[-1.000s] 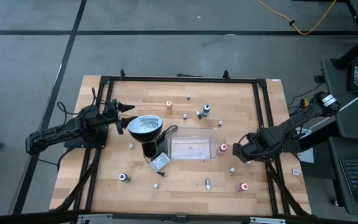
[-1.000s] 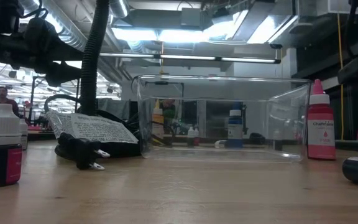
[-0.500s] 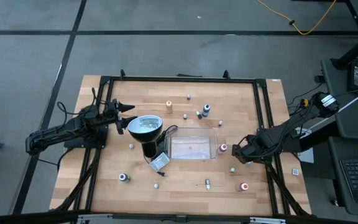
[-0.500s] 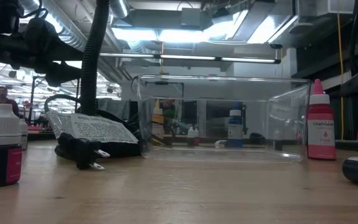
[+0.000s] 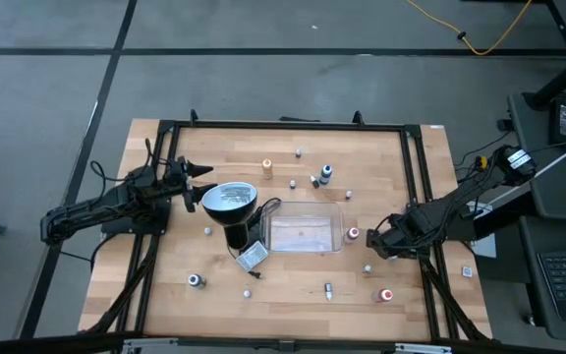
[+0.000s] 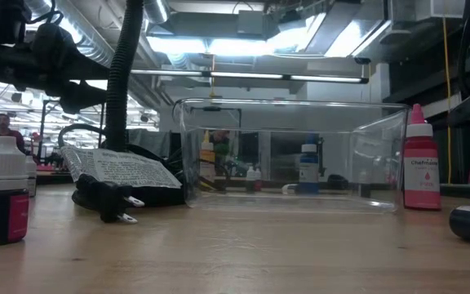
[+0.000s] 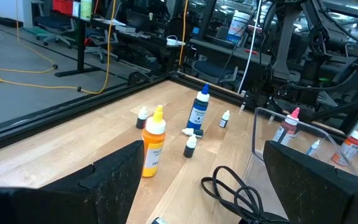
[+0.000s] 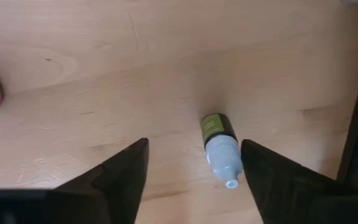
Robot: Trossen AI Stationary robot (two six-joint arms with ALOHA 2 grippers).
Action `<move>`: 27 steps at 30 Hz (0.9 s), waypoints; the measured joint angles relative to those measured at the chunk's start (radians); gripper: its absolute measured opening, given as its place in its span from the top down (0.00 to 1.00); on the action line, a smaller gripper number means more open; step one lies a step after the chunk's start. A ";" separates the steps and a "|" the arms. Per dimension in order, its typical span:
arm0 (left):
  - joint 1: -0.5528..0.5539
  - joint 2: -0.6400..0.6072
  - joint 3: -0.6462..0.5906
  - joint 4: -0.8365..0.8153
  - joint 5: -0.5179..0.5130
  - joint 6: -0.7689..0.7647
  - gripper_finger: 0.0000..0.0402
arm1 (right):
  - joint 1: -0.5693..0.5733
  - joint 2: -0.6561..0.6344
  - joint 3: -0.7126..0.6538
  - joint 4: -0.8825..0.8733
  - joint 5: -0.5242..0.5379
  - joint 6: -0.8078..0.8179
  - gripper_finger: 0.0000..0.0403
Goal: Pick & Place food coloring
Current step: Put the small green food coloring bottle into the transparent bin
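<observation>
Lying on its side on the pale wooden table (image 8: 73, 93), a small green-labelled bottle (image 8: 219, 148) with a white dropper cap sits between the spread fingers (image 8: 123, 174) of the right gripper (image 5: 373, 239), which touch nothing; the jaws stand apart with the bottle loose between them. Seen from overhead, this gripper hovers low just right of a red bottle (image 5: 353, 234) standing beside the clear tray (image 5: 305, 233). Other food coloring bottles are scattered across the tabletop: an orange one (image 5: 267, 166) and a blue one (image 5: 325, 174) toward the far edge, a red-capped one (image 5: 386, 294) near the right front, a dark one (image 5: 196, 280) at the left front. The left gripper (image 5: 202, 184) waits at the left side near the black lamp (image 5: 230, 202), fingers spread and empty.

At table height, the red bottle (image 6: 420, 162) carries a label beginning "Chef", the rest too small to read; a dark bottle with a white cap (image 6: 3, 196) stands at the left, and a power plug (image 6: 108, 200) with a printed tag, illegible, lies before the tray (image 6: 292, 155). Beyond the table lies a workshop with ceiling lights, ducts and a yellow cable on the grey floor (image 5: 263, 59).
</observation>
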 joint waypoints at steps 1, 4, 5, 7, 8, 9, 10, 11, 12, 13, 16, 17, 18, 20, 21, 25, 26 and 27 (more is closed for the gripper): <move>0.000 0.000 0.000 0.000 0.000 0.000 0.20 | 0.000 0.000 0.000 0.000 0.000 0.000 0.39; 0.000 0.000 0.000 0.000 0.000 0.000 0.20 | 0.000 0.000 0.000 -0.001 0.000 0.000 0.44; 0.000 0.000 0.000 0.000 0.000 0.000 0.20 | 0.000 0.000 0.000 -0.001 0.000 0.000 0.45; 0.000 0.000 0.000 0.000 0.000 0.000 0.20 | 0.000 0.000 0.000 -0.002 0.000 -0.001 0.48; 0.000 0.000 0.000 0.000 0.000 0.000 0.20 | 0.000 0.000 0.000 -0.001 0.000 -0.001 0.49; 0.000 0.000 0.000 0.000 0.000 0.000 0.20 | 0.000 0.000 0.000 -0.002 0.000 -0.001 0.50; 0.000 0.000 0.000 0.000 0.000 0.000 0.20 | 0.000 0.000 0.000 -0.001 0.000 -0.001 0.51; 0.000 0.000 0.000 0.000 0.000 0.000 0.20 | 0.000 0.000 0.000 -0.001 0.000 -0.001 0.53; 0.000 0.000 0.000 0.000 0.000 0.000 0.20 | 0.000 0.000 0.000 -0.001 0.000 -0.002 0.54; 0.000 0.000 0.000 0.000 0.000 0.000 0.20 | 0.000 0.000 0.000 -0.001 0.000 -0.002 0.56; 0.000 0.000 0.000 0.000 0.000 0.000 0.20 | 0.000 0.000 0.000 -0.001 0.000 -0.002 0.60; 0.000 0.000 0.000 0.000 0.000 0.000 0.20 | 0.000 0.000 0.000 -0.001 0.000 -0.003 0.62; 0.000 0.000 0.000 0.000 0.000 0.000 0.20 | 0.000 0.000 0.000 -0.001 0.000 -0.003 0.63; 0.000 0.000 0.000 0.000 0.000 0.000 0.20 | 0.000 0.000 0.000 -0.001 0.000 -0.003 0.66; 0.000 0.000 0.000 0.000 0.000 0.000 0.20 | 0.000 0.000 0.000 -0.001 0.000 -0.003 0.68; 0.000 0.000 0.000 0.000 0.000 0.000 0.20 | 0.000 0.000 0.000 -0.002 0.000 -0.003 0.74; 0.000 0.000 0.000 0.000 0.000 0.000 0.20 | 0.000 0.000 0.000 -0.002 0.000 -0.003 0.75; 0.000 0.000 0.000 0.000 0.000 0.000 0.20 | 0.000 0.000 0.000 -0.002 0.000 -0.003 0.77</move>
